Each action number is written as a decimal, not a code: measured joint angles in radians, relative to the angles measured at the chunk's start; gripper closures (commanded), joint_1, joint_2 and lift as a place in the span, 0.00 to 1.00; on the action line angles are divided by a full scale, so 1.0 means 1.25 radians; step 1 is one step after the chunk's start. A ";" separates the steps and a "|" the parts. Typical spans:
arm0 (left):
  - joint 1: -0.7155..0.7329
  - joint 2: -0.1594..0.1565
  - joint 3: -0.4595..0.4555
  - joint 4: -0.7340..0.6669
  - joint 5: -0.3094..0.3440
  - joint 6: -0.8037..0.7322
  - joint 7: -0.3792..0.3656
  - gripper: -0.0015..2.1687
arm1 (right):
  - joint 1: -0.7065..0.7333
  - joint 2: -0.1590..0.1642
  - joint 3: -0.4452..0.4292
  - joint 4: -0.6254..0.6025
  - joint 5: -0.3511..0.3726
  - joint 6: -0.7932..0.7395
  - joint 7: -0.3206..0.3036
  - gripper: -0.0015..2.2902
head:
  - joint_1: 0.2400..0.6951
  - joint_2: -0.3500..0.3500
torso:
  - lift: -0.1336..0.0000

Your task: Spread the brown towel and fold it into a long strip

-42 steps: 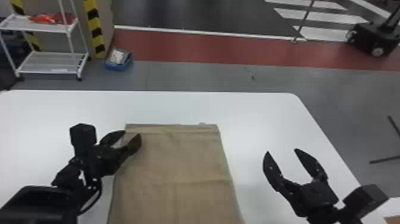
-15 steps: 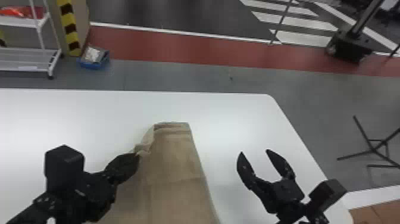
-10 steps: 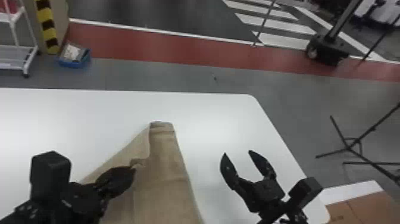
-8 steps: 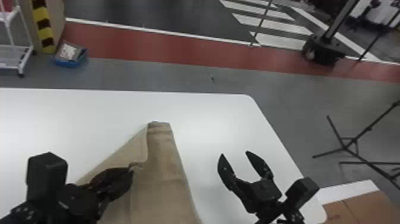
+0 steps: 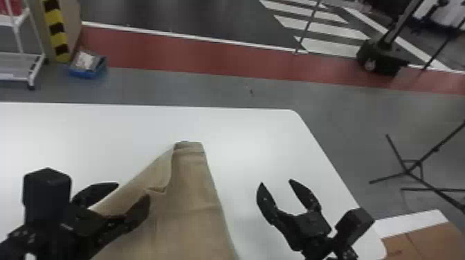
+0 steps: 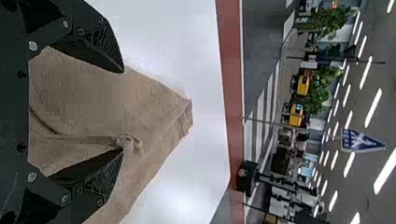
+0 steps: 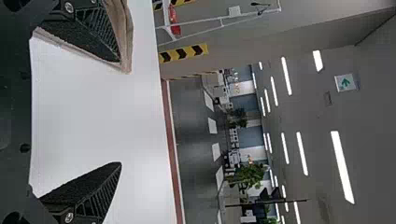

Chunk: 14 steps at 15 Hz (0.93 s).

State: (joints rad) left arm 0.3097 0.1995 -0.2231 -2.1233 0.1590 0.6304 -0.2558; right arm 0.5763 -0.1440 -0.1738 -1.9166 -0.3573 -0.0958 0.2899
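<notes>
My left gripper (image 5: 133,193) stands open over the left part of the brown towel (image 5: 190,214), its fingers spread apart. In the left wrist view, the left gripper (image 6: 122,109) has a raised crease of the towel (image 6: 154,107) between its fingers, near one fingertip, not pinched. The towel's left side is folded over toward the right at the far end, making a narrow far edge, while a slanted flap widens toward the near left. My right gripper (image 5: 276,181) is open above the white table, right of the towel; in the right wrist view, the right gripper (image 7: 120,114) holds nothing.
The white table (image 5: 256,138) has a rounded far right corner. Beyond it are a white cart (image 5: 20,65), a blue bin (image 5: 86,65) and a black stand (image 5: 415,166) on the floor. A cardboard box (image 5: 425,242) lies beyond the right edge.
The left gripper carried the towel's left side over to the right, then its fingers opened, and the towel is now loose between them. The head view has shifted to the right. The right gripper stays open.
</notes>
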 measured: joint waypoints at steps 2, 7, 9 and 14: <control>-0.026 0.000 0.004 0.026 -0.001 -0.001 0.035 0.03 | 0.001 0.001 0.000 0.002 0.000 0.002 0.000 0.04 | 1.00 0.11 | 0.08; -0.027 0.001 0.022 0.035 0.009 -0.049 0.064 0.04 | 0.003 0.004 -0.003 0.005 0.000 0.002 0.000 0.04 | 1.00 0.14 | 0.08; -0.028 0.001 0.038 0.040 0.020 -0.074 0.076 0.04 | 0.004 0.004 -0.003 0.004 0.001 0.013 0.001 0.06 | 1.00 0.17 | 0.08; -0.026 0.002 0.056 0.039 0.033 -0.082 0.072 0.04 | 0.005 0.003 0.008 -0.008 0.011 0.043 0.012 0.12 | 1.00 0.21 | 0.08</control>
State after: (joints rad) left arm 0.2776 0.2023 -0.1536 -2.0744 0.2007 0.5283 -0.1656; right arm 0.5830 -0.1408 -0.1634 -1.9267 -0.3432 -0.0424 0.3053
